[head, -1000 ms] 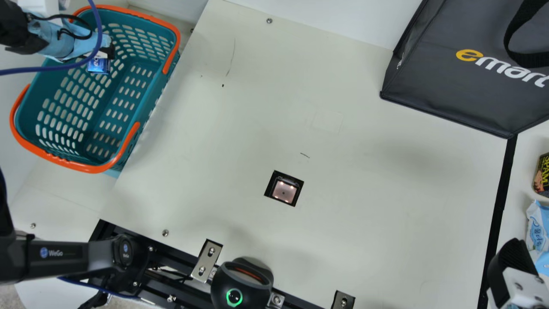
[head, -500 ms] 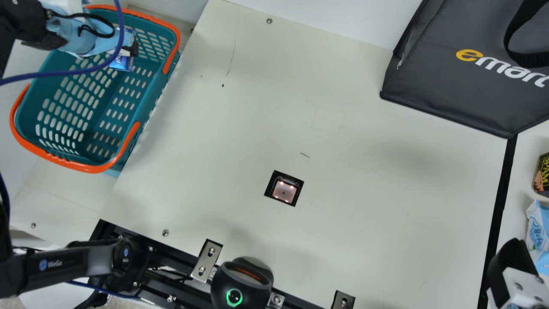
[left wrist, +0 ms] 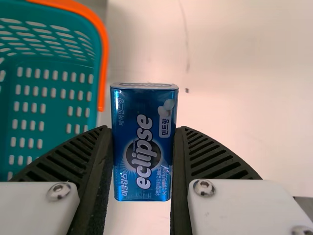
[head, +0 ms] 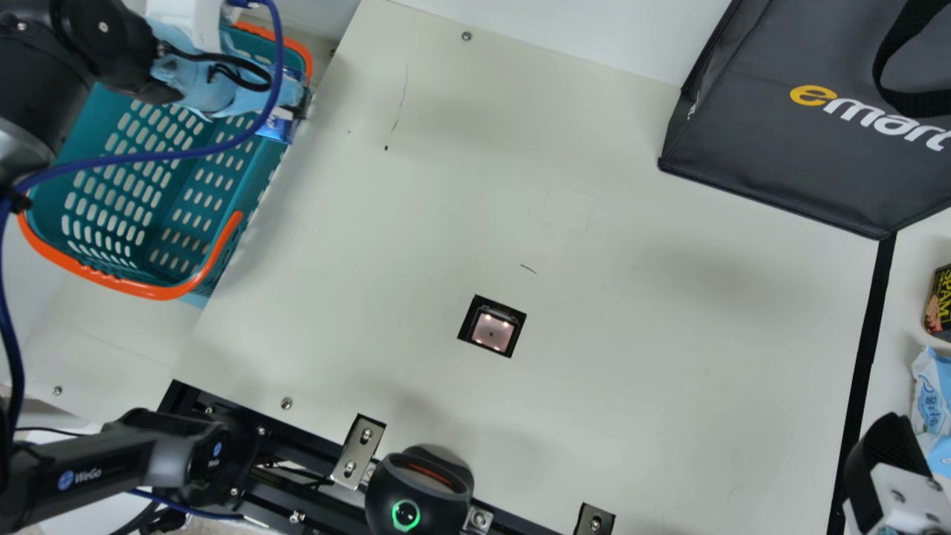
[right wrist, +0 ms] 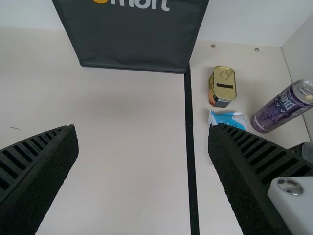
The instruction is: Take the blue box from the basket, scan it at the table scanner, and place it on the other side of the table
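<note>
"Two fingers of the left gripper are squeezing the blue box between them."

"Where is it hanging?"

"At the upper left of the frame, over the basket's edge by the table."

"Is it moving?"

"Yes, it is going right, coming from farther over the basket in the earlier picture."

"What is hiding?"

"The gripper is covering part of the box, and a blue cord is crossing there. At the lower right, the right gripper is getting cut off, but its wrist view is showing its fingers standing apart."
</note>
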You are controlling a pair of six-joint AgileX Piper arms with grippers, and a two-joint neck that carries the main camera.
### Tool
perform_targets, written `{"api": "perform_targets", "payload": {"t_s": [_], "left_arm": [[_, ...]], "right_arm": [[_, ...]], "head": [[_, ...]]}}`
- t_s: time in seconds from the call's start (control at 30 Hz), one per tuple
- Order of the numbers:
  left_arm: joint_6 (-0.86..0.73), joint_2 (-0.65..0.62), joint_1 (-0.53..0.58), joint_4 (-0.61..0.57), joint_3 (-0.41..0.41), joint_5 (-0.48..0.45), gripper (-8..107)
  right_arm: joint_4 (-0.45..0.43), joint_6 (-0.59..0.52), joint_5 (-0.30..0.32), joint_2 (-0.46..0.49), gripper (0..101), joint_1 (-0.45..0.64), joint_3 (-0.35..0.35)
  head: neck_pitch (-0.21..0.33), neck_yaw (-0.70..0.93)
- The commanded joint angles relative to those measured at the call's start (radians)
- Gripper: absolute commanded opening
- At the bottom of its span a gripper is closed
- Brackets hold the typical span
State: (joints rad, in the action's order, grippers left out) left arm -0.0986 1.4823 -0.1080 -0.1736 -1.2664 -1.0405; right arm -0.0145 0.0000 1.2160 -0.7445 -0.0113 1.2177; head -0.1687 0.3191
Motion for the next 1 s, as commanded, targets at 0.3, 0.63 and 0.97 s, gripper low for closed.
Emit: {"api": "perform_targets", "payload": {"t_s": [0.3, 0.63, 0.97], "left_arm": [[0.173, -0.019, 0.241, 0.047, 0.048, 0.012, -8], [0.352, -0.004, 0.452, 0.088, 0.049, 0.019, -8], [0.52, 0.035, 0.612, 0.119, 0.026, 0.019, -8]], "right_arm": [[0.0, 0.0, 0.0, 0.0, 95, 0.0, 0.0], [0.0, 0.0, 0.0, 0.0, 95, 0.0, 0.0], [0.0, 0.0, 0.0, 0.0, 95, 0.0, 0.0]], "head": [[0.03, 0.002], [0.03, 0.002], [0.03, 0.002]]}}
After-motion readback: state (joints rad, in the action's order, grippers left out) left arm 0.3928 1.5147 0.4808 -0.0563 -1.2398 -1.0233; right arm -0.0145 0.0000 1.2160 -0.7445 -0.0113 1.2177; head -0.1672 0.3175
